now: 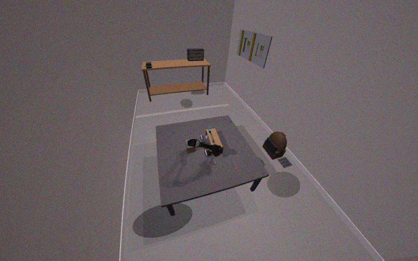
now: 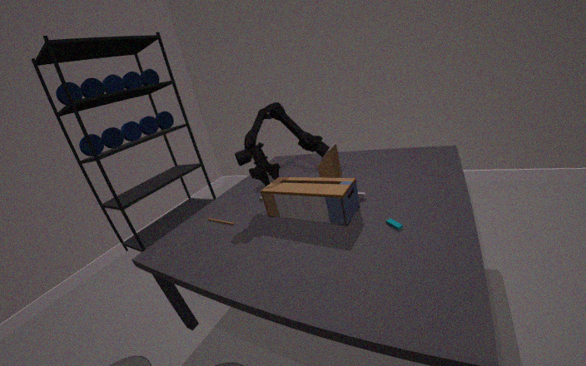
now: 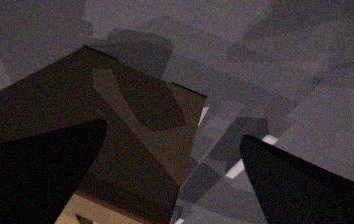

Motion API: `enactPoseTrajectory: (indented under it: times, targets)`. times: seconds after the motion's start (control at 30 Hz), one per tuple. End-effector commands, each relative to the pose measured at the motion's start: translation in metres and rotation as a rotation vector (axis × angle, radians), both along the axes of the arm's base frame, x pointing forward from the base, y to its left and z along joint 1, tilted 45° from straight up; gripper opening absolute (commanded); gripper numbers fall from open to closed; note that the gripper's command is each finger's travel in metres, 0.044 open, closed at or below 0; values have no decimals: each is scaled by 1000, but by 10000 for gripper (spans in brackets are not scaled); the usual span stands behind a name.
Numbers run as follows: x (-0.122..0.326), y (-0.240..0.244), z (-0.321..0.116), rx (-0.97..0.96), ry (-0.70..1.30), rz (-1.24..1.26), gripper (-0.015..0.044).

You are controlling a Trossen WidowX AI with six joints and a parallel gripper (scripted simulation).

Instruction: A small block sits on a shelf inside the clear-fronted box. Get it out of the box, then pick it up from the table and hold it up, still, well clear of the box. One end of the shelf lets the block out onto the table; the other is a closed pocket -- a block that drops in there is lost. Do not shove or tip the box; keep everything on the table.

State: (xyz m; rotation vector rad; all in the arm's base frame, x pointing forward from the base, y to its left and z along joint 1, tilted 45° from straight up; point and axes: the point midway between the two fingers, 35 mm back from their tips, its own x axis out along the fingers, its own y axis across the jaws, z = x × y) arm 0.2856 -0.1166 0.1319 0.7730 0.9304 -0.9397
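Hanging behind the box, the gripper [image 3: 173, 150] has its two dark fingers spread wide with nothing between them. In the wrist view the left finger lies over a brown panel [image 3: 143, 125] (a slanted wooden face, shadowed by the arm), while the right finger stands over the grey table surface [image 3: 303, 100] and some pale strips.

From the exterior view the arm [image 2: 281, 125] arches up from its base and comes down behind the box, its end in view to the left of an upright brown flap [image 2: 330, 162] that rises behind the box's back edge. The gripper itself can be made out there.

The box [image 2: 310, 199] sits near the middle of the dark table [image 2: 377, 282]; it has a tan top with a long dark slot, a tan left end, a blue right end and a pale clear front. Whether a block is on its shelf cannot be told through the front at this size.

A small teal block [image 2: 394, 223] lies flat on the table, apart from the box's blue end (nearer the table's right side). A thin orange stick [image 2: 220, 221] lies on the table off to the box's left.

Beyond the table stands a black shelving rack [image 2: 117, 136] carrying two rows of blue rolls [image 2: 111, 84]. In the top view the arm [image 1: 203, 147] reaches toward the box [image 1: 214, 136], with the teal block [image 1: 209, 127] beside the box's far end.
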Motion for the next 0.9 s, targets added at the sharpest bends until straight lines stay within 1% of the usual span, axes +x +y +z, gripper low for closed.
enactPoseTrajectory:
  times: [0.0,0.07,0.1,0.3,0.4,0.5,0.57,0.87]
  targets:
    - [29,45,29,-38,-129,47,400]
    - [37,69,39,-43,-177,70,400]
    - [37,77,34,-32,-169,59,400]
    - [25,118,-10,28,-72,-71,400]
    - [4,149,-46,19,9,-191,400]
    - [-12,164,-64,-10,42,-260,400]
    - [-20,171,-73,-31,55,-295,400]
    - [-21,172,-73,-33,55,-297,400]
